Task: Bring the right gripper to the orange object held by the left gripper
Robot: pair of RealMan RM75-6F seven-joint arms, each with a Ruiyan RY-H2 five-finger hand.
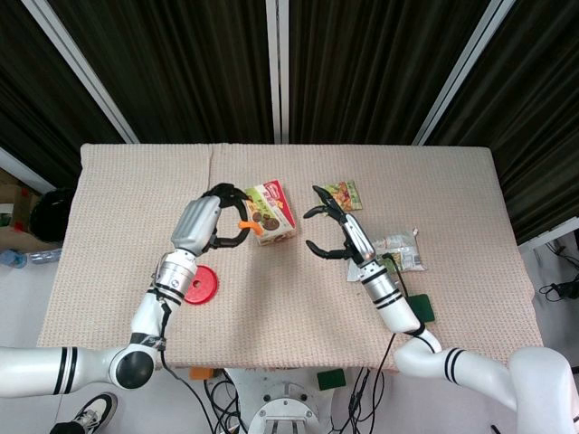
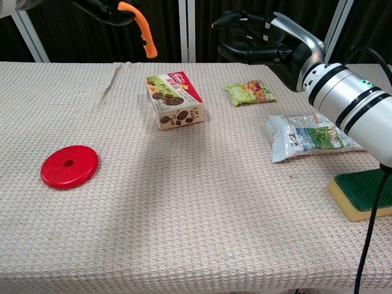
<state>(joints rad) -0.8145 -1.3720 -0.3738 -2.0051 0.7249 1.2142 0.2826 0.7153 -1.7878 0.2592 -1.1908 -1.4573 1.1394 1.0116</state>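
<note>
My left hand (image 1: 217,217) (image 2: 104,9) is raised above the table and grips a thin curved orange object (image 1: 251,226) (image 2: 142,27) that hangs down from its fingers. My right hand (image 1: 339,231) (image 2: 257,43) is also lifted, to the right of it, with fingers spread and nothing in them. A clear gap separates the right hand from the orange object; a snack box (image 1: 271,212) (image 2: 174,101) lies on the table below and between them.
A red disc (image 1: 199,285) (image 2: 69,166) lies at the left. A green snack packet (image 1: 344,193) (image 2: 249,92), a clear packet (image 1: 403,249) (image 2: 306,136) and a green-yellow sponge (image 1: 421,309) (image 2: 361,195) lie at the right on the woven tablecloth (image 1: 298,298).
</note>
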